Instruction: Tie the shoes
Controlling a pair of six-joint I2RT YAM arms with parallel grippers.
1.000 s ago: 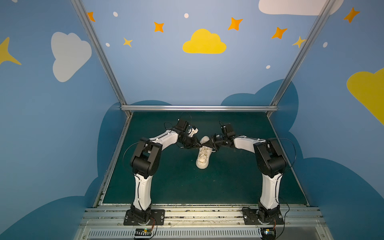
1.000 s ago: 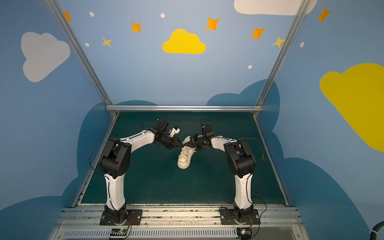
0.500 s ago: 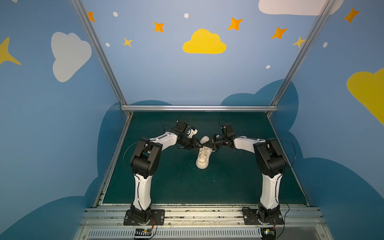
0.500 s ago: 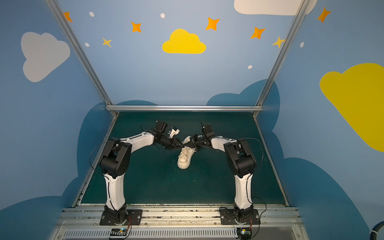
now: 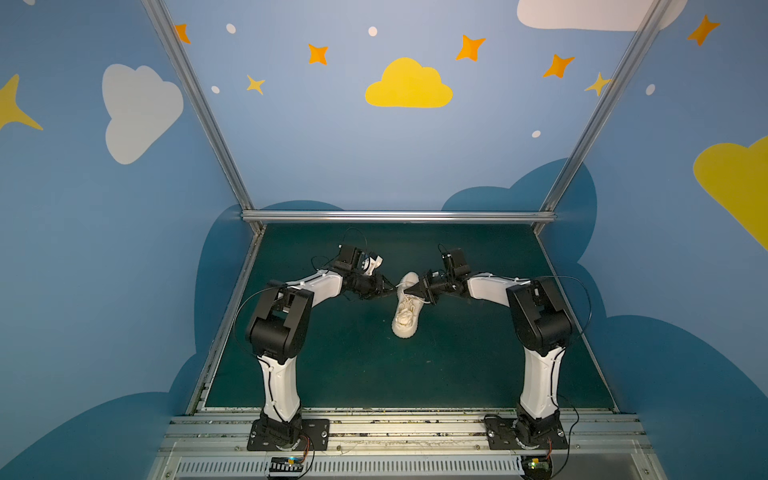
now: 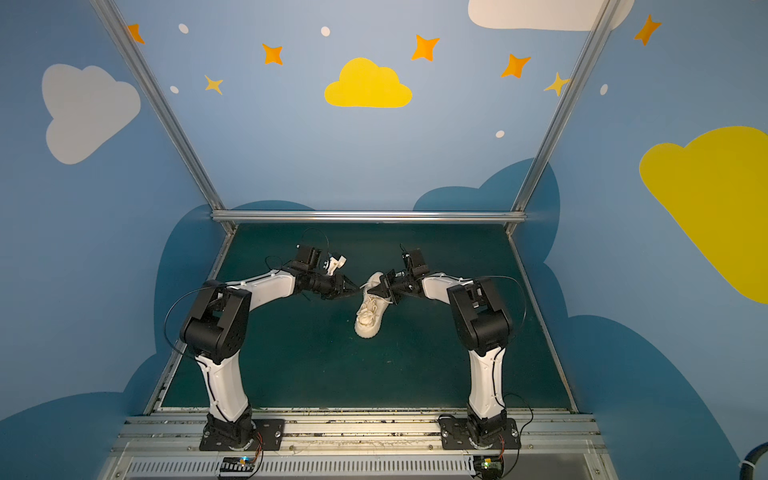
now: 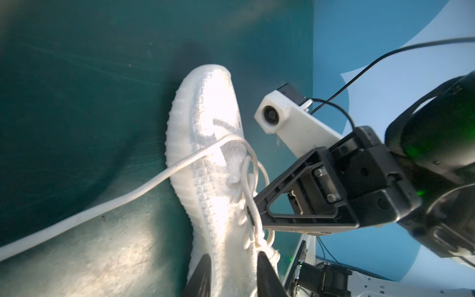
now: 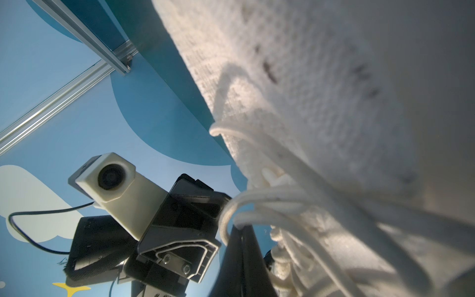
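Note:
The off-white knit shoe [image 5: 405,316] lies mid-mat in both top views [image 6: 369,318], its laces [image 7: 246,180] loose over the tongue. My right gripper [image 5: 412,291] reaches in from the right and is shut on a lace loop [image 8: 231,205] at its fingertips [image 7: 257,209]. My left gripper [image 7: 234,267] comes in from the left [image 5: 388,291]. Its jaws stand apart over the shoe's upper with no lace between them. One long lace end [image 7: 102,203] runs slack off the shoe and out of the left wrist view.
The green mat [image 5: 353,365] is enclosed by blue walls and an aluminium rail [image 5: 395,216] at the back. Both arm bases [image 5: 286,432] stand on the front rail. The two wrist cameras [image 8: 108,177] face each other closely across the shoe.
My left wrist has drifted slightly to the left. The right arm and the shoe have stayed where they were.

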